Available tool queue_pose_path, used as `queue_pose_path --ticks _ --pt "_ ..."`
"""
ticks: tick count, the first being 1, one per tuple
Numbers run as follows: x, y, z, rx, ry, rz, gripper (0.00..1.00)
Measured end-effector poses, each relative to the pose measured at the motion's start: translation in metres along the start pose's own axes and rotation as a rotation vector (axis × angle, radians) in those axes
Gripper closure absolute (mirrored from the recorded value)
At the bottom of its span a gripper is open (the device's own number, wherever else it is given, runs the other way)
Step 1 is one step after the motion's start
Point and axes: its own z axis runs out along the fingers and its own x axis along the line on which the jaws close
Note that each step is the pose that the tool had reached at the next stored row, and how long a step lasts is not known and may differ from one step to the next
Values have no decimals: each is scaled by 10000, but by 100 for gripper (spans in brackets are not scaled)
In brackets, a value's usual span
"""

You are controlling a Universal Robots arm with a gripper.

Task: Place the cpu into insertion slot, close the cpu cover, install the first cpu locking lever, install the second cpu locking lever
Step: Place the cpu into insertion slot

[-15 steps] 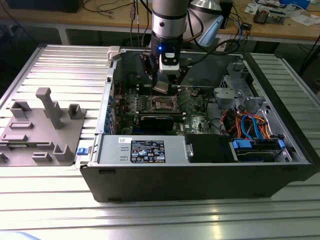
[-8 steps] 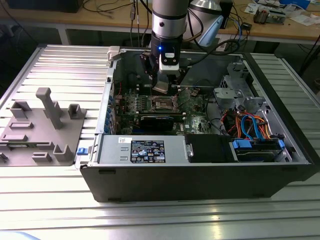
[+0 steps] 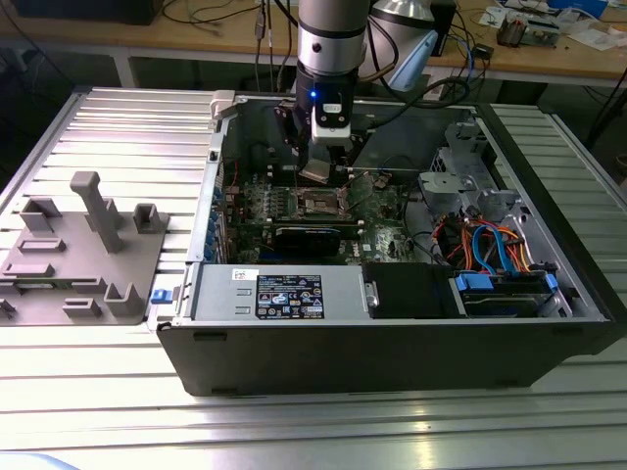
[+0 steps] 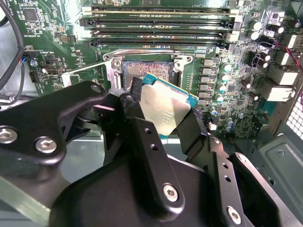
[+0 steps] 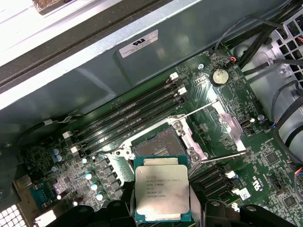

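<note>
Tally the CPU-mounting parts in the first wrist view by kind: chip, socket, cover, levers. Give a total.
cpu: 1
insertion slot: 1
cpu cover, swung open: 1
locking levers: 2, one and the other
Total: 5

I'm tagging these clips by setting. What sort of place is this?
Probably a robotics lab workbench: an opened computer case lies on a slotted aluminium table, a cable-strewn wooden bench stands behind, and the arm's end effector holds the cpu over its motherboard.
</note>
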Motion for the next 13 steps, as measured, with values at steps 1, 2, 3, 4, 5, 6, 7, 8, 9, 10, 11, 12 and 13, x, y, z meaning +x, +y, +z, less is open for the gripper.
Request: queue_pose_path --ticks 1,2,3,4,5,6,7,8,9,10,11,12,13 --pt "0 0 0 1 -1 10 45" --pt "0 0 0 0 -1 20 45" --pt "0 0 0 0 -1 28 45" --pt "0 0 0 0 -2 33 45" --pt "0 0 0 0 -1 38 45" --pt "0 0 0 0 -2 43 45" --pt "0 0 0 0 -2 48 45" --pt "0 0 0 0 -3 55 45" --pt "0 0 0 0 -3 61 45" --pt "0 0 0 0 -3 66 45" --pt "0 0 0 0 -3 71 45" --pt "0 0 0 0 -3 76 45" --pt "0 0 0 0 -3 80 45"
